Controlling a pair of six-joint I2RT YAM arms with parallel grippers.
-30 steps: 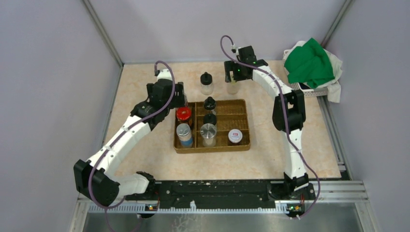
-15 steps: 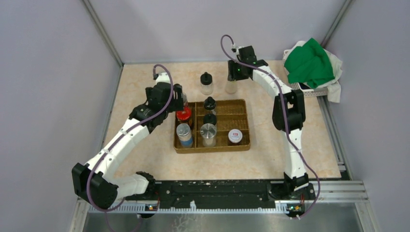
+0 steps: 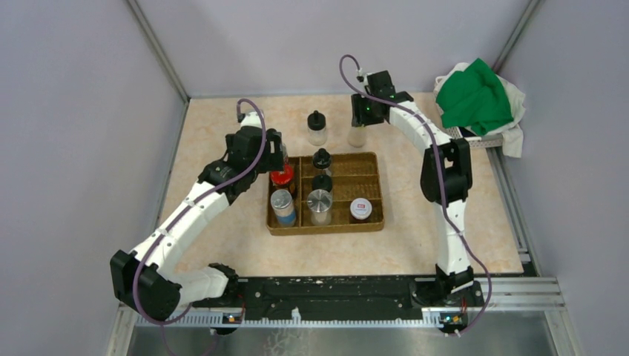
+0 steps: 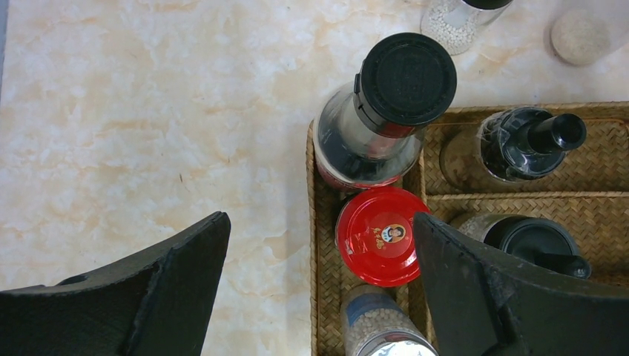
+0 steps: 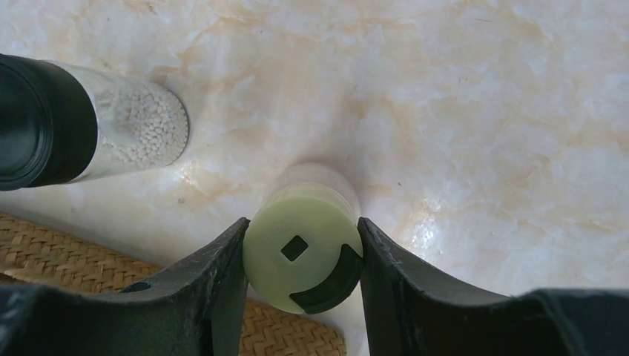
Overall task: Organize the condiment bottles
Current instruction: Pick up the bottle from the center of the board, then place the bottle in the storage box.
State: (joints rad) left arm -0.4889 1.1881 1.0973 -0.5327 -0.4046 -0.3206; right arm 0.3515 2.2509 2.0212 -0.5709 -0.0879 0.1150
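Note:
My right gripper [image 3: 361, 113] is shut on the yellow-green lid of a small shaker [image 5: 303, 248] just behind the brown woven tray [image 3: 326, 231]. A black-capped jar of white beads [image 3: 317, 127] stands to its left on the table. My left gripper [image 4: 319, 245] is open and empty above the tray's left column, straddling a red-lidded jar [image 4: 382, 236]. Behind that jar stands the taller black-capped, red-labelled bottle [image 4: 404, 78], and in front of it a blue-labelled jar [image 3: 282, 202]. The tray also holds two black-topped bottles [image 3: 321, 159], a silver-lidded shaker [image 3: 320, 202] and a white-lidded jar [image 3: 360, 208].
A green and white cloth heap [image 3: 478, 100] lies in a basket at the back right corner. Grey walls close in the table on the left, back and right. Bare marble table [image 3: 222, 245] lies left and in front of the tray.
My left gripper has barely moved and is still above the tray's left column. My right gripper stays at the yellow-green shaker.

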